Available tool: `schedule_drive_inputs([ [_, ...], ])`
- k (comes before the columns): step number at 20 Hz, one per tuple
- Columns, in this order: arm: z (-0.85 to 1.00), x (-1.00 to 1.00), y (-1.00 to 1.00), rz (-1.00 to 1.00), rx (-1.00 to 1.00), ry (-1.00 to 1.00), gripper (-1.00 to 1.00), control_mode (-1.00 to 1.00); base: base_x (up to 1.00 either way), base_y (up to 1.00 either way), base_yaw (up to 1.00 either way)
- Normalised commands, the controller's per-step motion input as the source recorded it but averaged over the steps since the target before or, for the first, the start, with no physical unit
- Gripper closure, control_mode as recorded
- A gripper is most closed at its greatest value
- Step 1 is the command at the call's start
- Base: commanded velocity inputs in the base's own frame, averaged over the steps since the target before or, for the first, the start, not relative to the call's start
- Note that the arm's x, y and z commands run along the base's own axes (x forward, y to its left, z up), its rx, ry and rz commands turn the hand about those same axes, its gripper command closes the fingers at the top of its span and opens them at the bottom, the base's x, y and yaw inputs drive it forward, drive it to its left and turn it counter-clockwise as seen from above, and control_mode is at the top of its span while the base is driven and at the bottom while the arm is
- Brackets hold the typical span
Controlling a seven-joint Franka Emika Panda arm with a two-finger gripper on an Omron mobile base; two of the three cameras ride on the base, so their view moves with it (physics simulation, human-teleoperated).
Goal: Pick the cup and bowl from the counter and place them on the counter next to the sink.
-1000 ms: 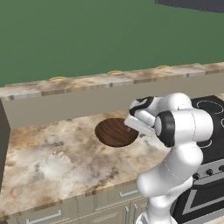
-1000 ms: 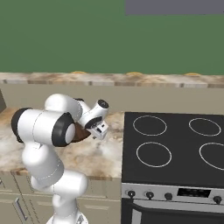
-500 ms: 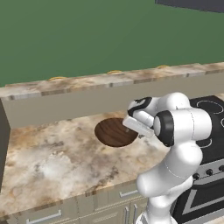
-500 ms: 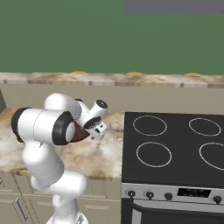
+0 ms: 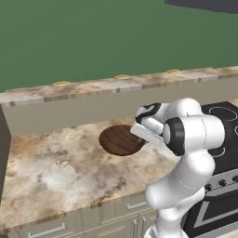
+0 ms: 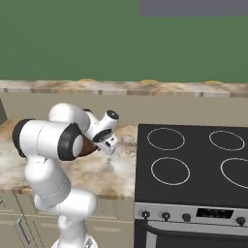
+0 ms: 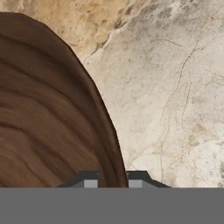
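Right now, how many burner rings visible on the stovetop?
4 in the right base view: back left, back right, front left, front right, cut by the picture's edge. None looks hidden.

One dark wood-grain bowl (image 5: 120,140), one marbled worktop (image 5: 51,162), one black stovetop (image 6: 193,162) with four burner rings (image 6: 170,170), one robot arm (image 5: 186,153), one claw (image 7: 113,181)

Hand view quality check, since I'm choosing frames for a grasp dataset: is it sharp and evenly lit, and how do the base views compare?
Hand view: bowl grain slightly soft, flat even light, no glare, rim between the jaws. Left base view: crisp, soft shadow under the bowl on the counter. Right base view: stovetop matte, no reflections.
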Motion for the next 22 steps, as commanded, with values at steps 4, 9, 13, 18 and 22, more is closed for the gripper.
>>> schedule_drive_inputs([
  [4, 0.0, -0.02, 0.0, -0.01, 0.0, 0.0, 1.0, -1.0, 0.0, 0.0, 0.0],
  [9, 0.08, -0.14, -0.18, -0.07, 0.0, 0.0, 1.0, -1.0, 0.0, 0.0, 0.0],
  [13, 0.26, -0.35, -0.5, -0.16, 0.01, 0.0, 1.0, -1.0, 0.0, 0.0, 0.0],
  [18, 0.42, -0.45, -0.28, -0.08, 0.02, -0.01, 1.0, -1.0, 0.0, 0.0, 0.0],
  [22, 0.43, -0.39, -0.09, -0.01, 0.02, 0.0, 1.0, -1.0, 0.0, 0.0, 0.0],
])
